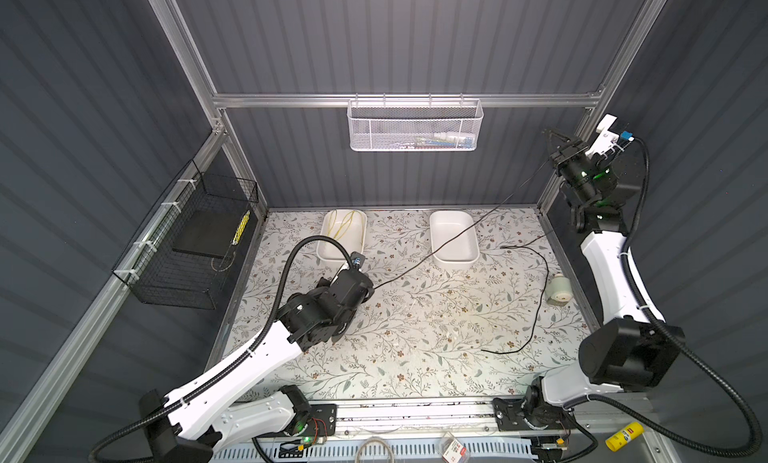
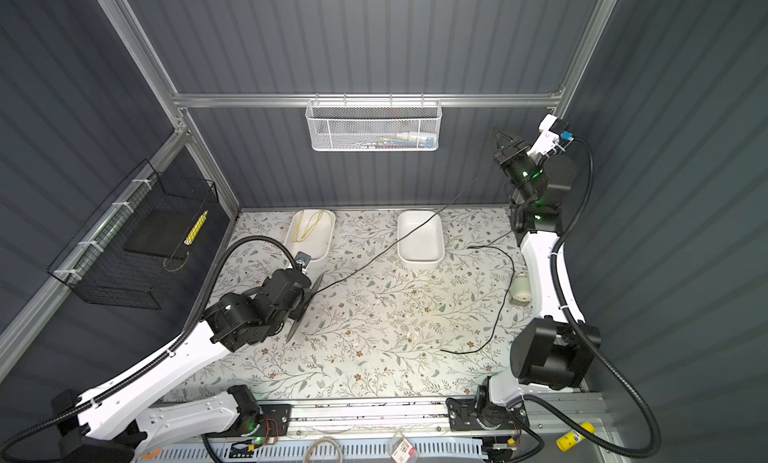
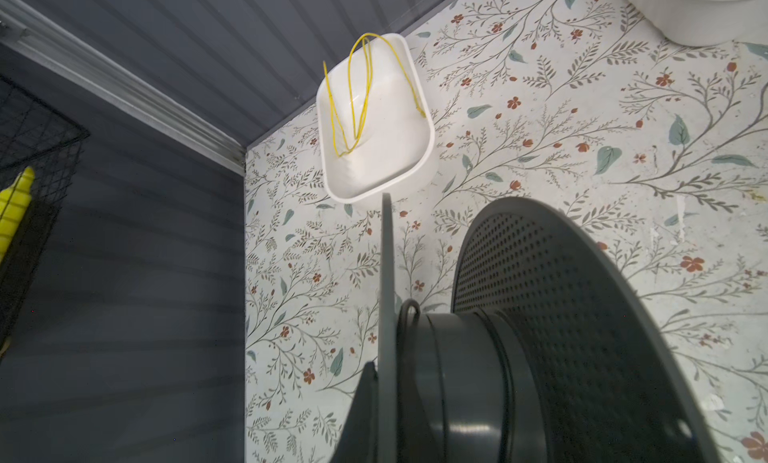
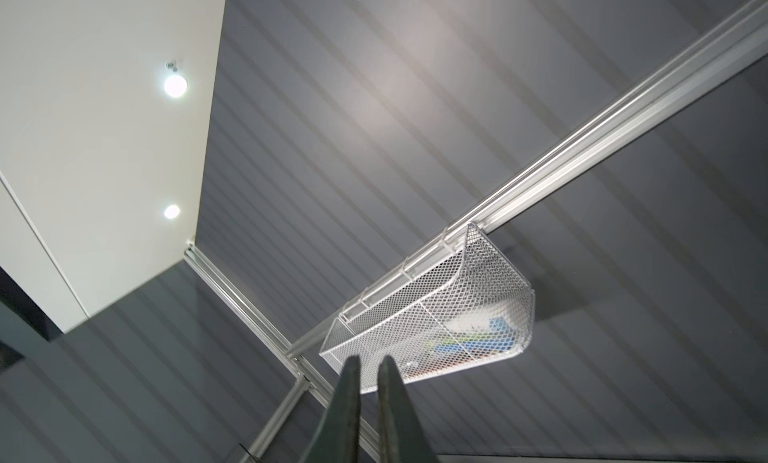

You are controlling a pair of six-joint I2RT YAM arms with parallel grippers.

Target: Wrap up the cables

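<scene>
My right pincer (image 4: 369, 363) is closed and held high at the back right. The thin black flexible cord (image 1: 440, 245) slants up taut to it, though I cannot see the pinch itself. My left pincer (image 3: 374, 378) clamps the black plastic reel with perforated round flanges (image 3: 582, 315), where the cord starts. The cord's long axis runs diagonally from reel to right pincer. Its limp tail curls on the floral-printed surface (image 1: 415, 336), nearer my right arm.

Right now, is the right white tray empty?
Empty: the right white tray shows bare bottom; the black cable only passes over it.
</scene>
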